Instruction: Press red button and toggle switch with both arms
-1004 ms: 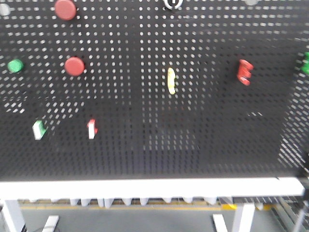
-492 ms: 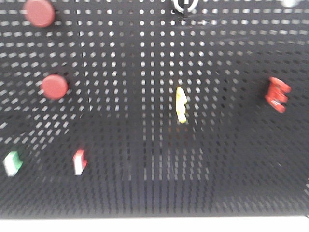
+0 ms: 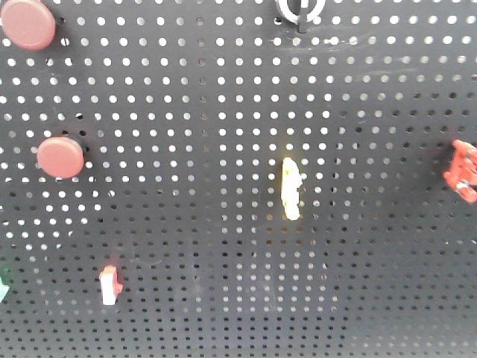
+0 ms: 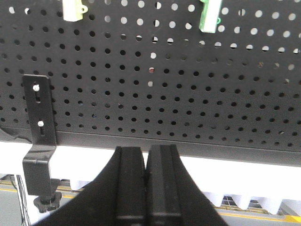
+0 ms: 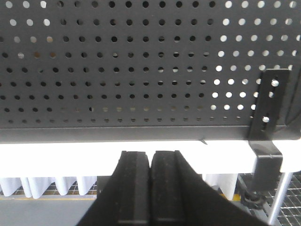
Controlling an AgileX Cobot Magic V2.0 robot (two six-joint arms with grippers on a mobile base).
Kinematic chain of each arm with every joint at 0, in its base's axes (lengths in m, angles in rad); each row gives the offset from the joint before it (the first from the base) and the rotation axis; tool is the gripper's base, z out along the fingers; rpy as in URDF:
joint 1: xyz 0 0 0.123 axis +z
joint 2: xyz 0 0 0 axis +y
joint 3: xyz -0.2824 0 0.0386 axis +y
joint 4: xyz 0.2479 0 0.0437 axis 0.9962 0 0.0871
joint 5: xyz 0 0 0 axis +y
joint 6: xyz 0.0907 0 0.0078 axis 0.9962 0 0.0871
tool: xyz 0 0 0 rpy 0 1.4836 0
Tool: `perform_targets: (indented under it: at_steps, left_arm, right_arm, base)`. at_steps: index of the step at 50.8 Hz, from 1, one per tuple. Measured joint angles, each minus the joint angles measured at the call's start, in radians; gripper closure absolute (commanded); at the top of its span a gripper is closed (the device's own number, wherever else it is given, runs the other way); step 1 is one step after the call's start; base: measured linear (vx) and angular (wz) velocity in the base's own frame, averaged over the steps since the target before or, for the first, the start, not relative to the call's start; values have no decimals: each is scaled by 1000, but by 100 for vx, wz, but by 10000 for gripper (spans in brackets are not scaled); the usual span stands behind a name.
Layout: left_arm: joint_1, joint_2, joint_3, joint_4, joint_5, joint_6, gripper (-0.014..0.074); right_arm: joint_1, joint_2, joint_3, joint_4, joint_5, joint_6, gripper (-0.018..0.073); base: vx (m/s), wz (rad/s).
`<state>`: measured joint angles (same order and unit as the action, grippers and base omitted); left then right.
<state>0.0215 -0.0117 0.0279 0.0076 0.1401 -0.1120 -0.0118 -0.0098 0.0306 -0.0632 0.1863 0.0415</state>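
Where left gripper sits, red button above

The front view has closed in on the pegboard, sliding the red button into the top-left corner

Open pegboard runs between the red button in the top-left corner, the smaller red button below it, and the central yellow part; a red fitting blocks the right edge.
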Motion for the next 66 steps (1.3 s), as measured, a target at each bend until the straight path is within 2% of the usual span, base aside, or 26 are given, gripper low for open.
perform_targets:
  at_steps: [30,36,45,58,62,66]
  left_arm:
    - [0,0,0,0,0,0,595]
    - [0,0,0,0,-32,0,595]
    - [0,0,0,0,-125,0,595]
    - [0,0,0,0,-249,-2,595]
    - [0,0,-24,0,-274,-2,595]
    - [0,0,-127,20,-247,-2,595]
  right_arm:
    - [0,0,0,-4,0,0,559]
    - [0,0,0,-4,-7,1,559]
    - [0,0,0,-4,-103,1,559]
    - [0,0,-5,-5,-362,8,559]
    - [0,0,-55,-6,-351,20,559]
    - [0,0,-159,-12,-297,25,559]
  base:
    - [0,0]
    - [0,0]
    - [0,0]
    - [0,0]
    - [0,0]
    - [0,0]
